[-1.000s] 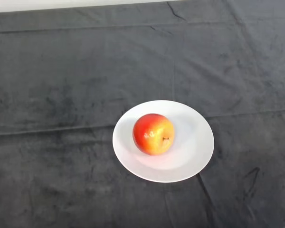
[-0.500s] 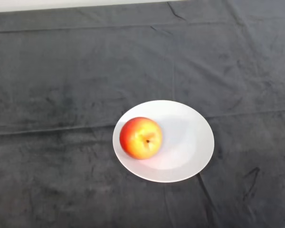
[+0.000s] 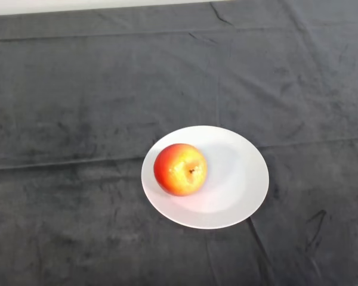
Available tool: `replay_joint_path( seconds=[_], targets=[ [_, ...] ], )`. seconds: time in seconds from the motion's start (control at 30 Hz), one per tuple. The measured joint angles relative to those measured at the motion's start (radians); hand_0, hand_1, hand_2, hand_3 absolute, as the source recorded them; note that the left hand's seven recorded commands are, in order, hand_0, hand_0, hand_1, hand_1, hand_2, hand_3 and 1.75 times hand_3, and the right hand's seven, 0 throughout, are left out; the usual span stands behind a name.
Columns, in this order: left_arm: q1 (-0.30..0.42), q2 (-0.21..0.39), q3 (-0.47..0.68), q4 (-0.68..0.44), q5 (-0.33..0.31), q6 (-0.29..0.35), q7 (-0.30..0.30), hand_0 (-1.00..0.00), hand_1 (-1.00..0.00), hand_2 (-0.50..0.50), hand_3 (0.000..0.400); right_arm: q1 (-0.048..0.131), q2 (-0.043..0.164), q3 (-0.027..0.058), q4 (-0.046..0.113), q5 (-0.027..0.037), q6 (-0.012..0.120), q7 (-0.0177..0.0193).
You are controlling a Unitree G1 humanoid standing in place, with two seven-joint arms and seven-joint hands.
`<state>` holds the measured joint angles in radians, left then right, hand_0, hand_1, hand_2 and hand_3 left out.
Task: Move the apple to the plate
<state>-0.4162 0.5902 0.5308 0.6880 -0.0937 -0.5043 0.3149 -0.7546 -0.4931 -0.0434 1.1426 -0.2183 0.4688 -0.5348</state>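
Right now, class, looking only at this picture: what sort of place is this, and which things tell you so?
Probably a staged test table rather than a kitchen: a dark cloth covers the whole surface, and on it sits only one white plate holding an apple.

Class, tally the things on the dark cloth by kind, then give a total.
Apple: 1
White plate: 1
Total: 2

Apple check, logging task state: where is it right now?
In the head view, the apple sits on the white plate, left of the plate's centre, near its left rim.
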Motion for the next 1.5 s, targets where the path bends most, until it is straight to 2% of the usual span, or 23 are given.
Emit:
replay_joint_path(
  seconds=[1.5],
  targets=[
    [-0.004,0.0,-0.001,0.028,-0.005,0.0,-0.019,0.0,0.0,0.0,0.0,0.0,0.0,0.0002,0.002,0.0001,0.0,0.0]
  ],
)
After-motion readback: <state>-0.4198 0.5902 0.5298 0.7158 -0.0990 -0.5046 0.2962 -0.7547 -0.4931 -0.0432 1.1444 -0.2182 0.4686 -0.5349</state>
